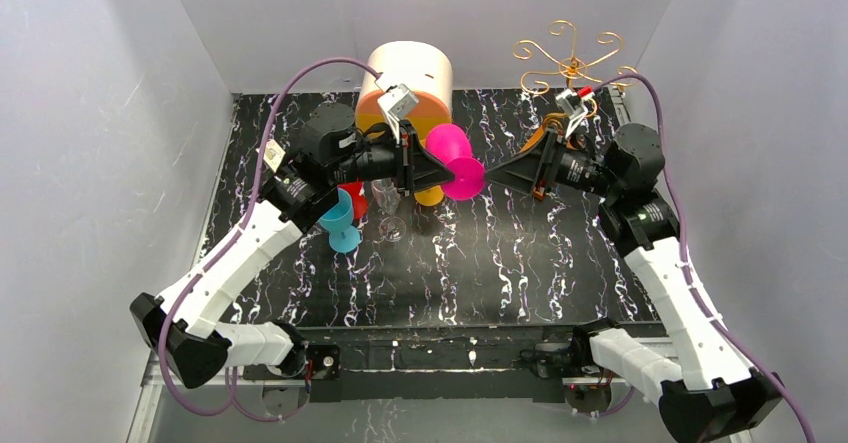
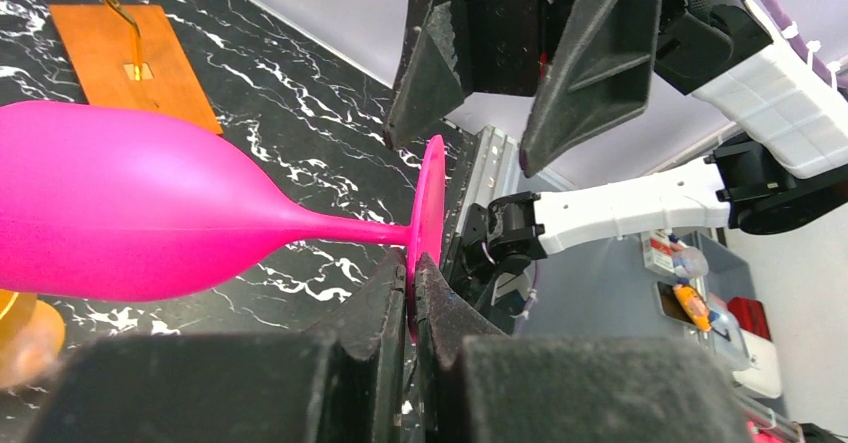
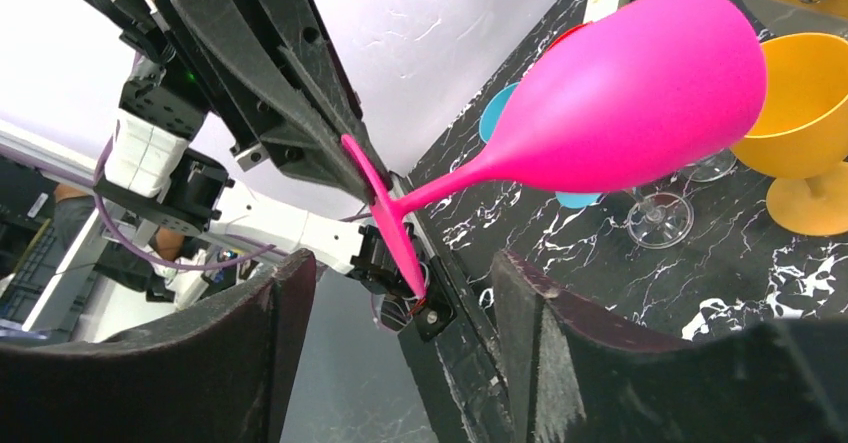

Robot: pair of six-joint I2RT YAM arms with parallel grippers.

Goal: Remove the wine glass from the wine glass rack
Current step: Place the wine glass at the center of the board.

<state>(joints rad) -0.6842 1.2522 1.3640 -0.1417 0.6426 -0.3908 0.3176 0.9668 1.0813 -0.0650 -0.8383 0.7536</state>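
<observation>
A pink wine glass (image 1: 449, 151) lies on its side in the air over the middle of the table, clear of the wine glass rack (image 1: 567, 56), whose gold wire scrolls rise at the back right. My left gripper (image 1: 456, 174) is shut on the edge of the glass's foot; in the left wrist view the pads (image 2: 390, 293) pinch the thin pink disc of the wine glass (image 2: 130, 213). My right gripper (image 1: 487, 177) faces it from the right and is open, its fingers (image 3: 285, 303) standing either side of the wine glass's (image 3: 630, 93) foot without touching. The rack's wooden base (image 2: 120, 48) lies flat on the table.
A round cream-and-orange box (image 1: 410, 78) stands at the back centre. Below the left arm are a blue glass (image 1: 340, 223), a red glass (image 1: 355, 198), a clear glass (image 1: 390, 208) and a yellow glass (image 1: 430, 195). White walls enclose the black marbled table (image 1: 520, 263).
</observation>
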